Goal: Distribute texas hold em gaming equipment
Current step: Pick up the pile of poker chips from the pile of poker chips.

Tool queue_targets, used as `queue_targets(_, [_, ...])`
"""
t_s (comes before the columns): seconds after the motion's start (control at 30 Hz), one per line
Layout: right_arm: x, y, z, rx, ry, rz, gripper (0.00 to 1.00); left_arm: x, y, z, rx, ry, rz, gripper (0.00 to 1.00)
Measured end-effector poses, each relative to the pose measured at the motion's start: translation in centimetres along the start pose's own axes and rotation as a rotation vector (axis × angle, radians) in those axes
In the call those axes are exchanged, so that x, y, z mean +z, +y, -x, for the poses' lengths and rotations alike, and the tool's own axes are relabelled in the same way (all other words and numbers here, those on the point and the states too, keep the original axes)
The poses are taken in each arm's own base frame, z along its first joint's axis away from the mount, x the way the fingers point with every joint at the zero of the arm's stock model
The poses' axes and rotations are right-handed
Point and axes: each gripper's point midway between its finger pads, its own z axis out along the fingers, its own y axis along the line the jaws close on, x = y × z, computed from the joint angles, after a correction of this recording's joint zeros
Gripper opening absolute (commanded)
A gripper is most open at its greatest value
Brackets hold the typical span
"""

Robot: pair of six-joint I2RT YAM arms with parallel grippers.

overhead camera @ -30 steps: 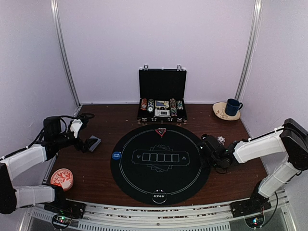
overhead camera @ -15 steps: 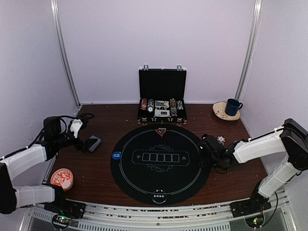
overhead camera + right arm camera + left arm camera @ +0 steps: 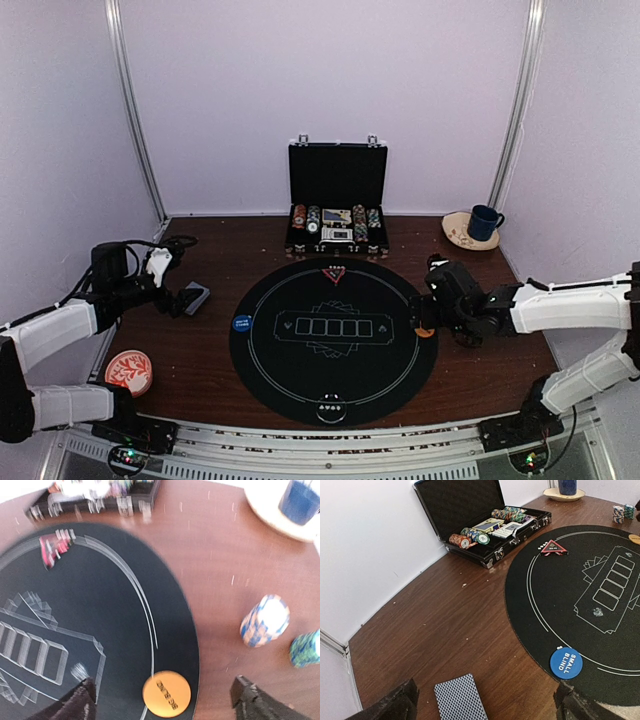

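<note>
- Playing cards [image 3: 460, 697]: a grey-blue-backed deck lying face down on the table [image 3: 445, 625], left of the round black mat [image 3: 560, 595]. Its long axis runs away from the wrist camera, with the far end leaning slightly left.
- Left gripper [image 3: 486, 687]: jaws spread wide and empty. The deck lies between them, nearer the left finger.
- Orange button disc [image 3: 166, 693]: flat, just inside the mat's right rim, its lettering slanting across the wrist view.
- Right gripper [image 3: 164, 681]: fingers wide apart above the orange disc, gripping nothing.
- Blue button disc [image 3: 566, 662]: flat on the mat's left edge, lettering tilted.
- Red triangle marker [image 3: 334, 274]: on the mat's far edge, just before the briefcase [image 3: 337, 200].
- White chip stack [image 3: 265, 620] and teal chip stack [image 3: 305, 649]: upright on the table, right of the mat.
</note>
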Motion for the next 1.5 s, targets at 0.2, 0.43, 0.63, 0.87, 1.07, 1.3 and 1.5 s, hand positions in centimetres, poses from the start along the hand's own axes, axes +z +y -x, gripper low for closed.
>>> queue_targets(0.2, [-2.6,-0.1,5.3,0.034,-0.139,-0.011,1.00,0.0,0.0,0.0,0.000,0.000,0.000,0.98])
queue_targets(0.43, [-1.7,-2.8,7.5,0.076,-0.167,-0.132,1.00,-0.1,0.0,0.2,0.004,-0.006,0.001,0.98])
queue_targets(0.63, [0.0,-6.7,7.6,0.142,-0.148,-0.241,1.00,-0.2,-0.1,0.5,0.008,-0.017,-0.004,0.98])
queue_targets(0.87, [1.8,-10.5,7.3,0.253,-0.129,-0.320,1.00,-0.2,-0.3,0.4,0.005,-0.017,-0.012,0.98])
queue_targets(1.07, [3.9,-10.6,5.9,0.260,-0.059,-0.326,1.00,-0.1,-0.3,0.3,0.003,-0.014,-0.013,0.98])
queue_targets(1.3, [4.3,-10.6,5.7,0.267,-0.060,-0.318,1.00,0.0,-0.4,-0.1,-0.001,-0.009,-0.016,0.98])
queue_targets(1.5, [4.4,-11.0,5.0,0.268,-0.057,-0.328,1.00,0.0,-0.4,-0.1,-0.002,-0.007,-0.016,0.98])
